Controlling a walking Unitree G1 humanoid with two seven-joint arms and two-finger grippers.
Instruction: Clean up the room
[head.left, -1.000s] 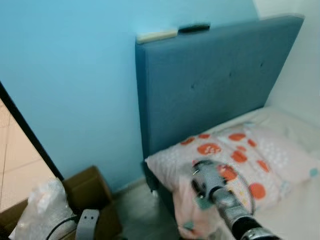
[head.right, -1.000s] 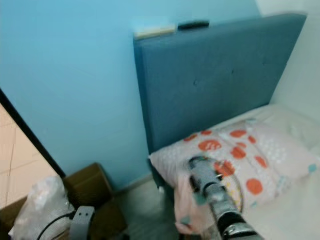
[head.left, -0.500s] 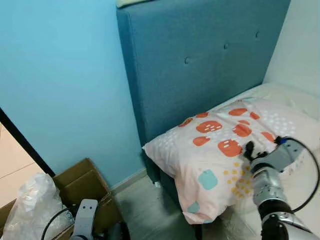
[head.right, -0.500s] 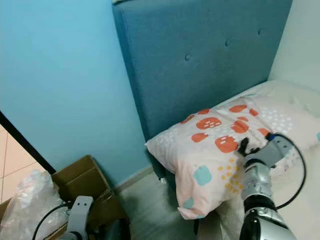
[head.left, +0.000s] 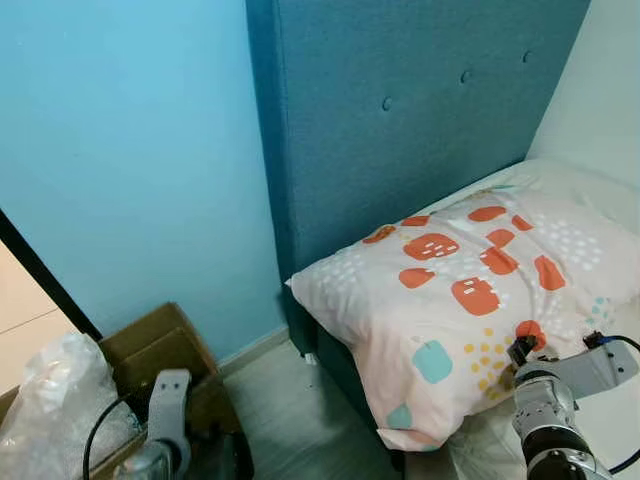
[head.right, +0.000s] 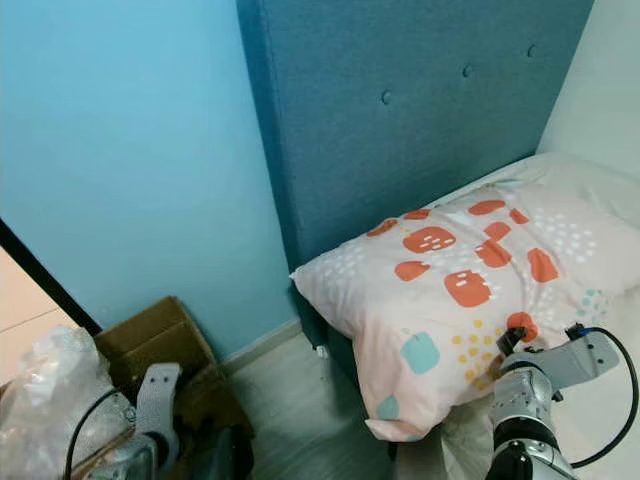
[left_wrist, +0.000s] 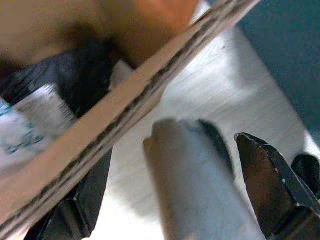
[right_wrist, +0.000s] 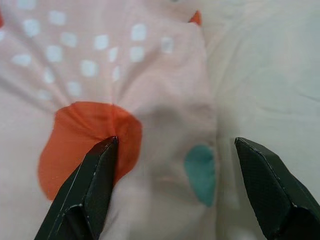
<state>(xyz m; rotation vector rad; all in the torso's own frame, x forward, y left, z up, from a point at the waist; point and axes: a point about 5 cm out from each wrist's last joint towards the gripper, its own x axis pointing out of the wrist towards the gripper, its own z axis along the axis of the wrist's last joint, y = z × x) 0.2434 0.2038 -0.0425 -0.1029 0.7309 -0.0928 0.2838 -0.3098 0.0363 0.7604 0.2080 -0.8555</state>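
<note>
A pink pillow (head.left: 470, 300) with orange and teal patches lies on the bed, its far side against the blue headboard (head.left: 400, 100). One corner overhangs the bed's edge. My right gripper (head.left: 520, 352) sits low at the pillow's near edge. In the right wrist view it stands open (right_wrist: 175, 142) over the pillow's seam (right_wrist: 90, 75), with the white sheet (right_wrist: 265, 75) beside it. My left gripper (left_wrist: 174, 146) hangs open by a cardboard box edge (left_wrist: 125, 105), with a grey cylinder (left_wrist: 195, 190) showing between its fingers.
A brown cardboard box (head.left: 150, 350) and a clear plastic bag (head.left: 50, 400) stand on the floor at the lower left, against the light blue wall (head.left: 130, 150). Pale floor (head.left: 300, 420) runs between box and bed. A dark door frame (head.left: 40, 275) slants at the left.
The camera has tilted down. My right gripper moved from the pillow's front left corner to its near right edge and sank lower. The pillow now lies flatter.
</note>
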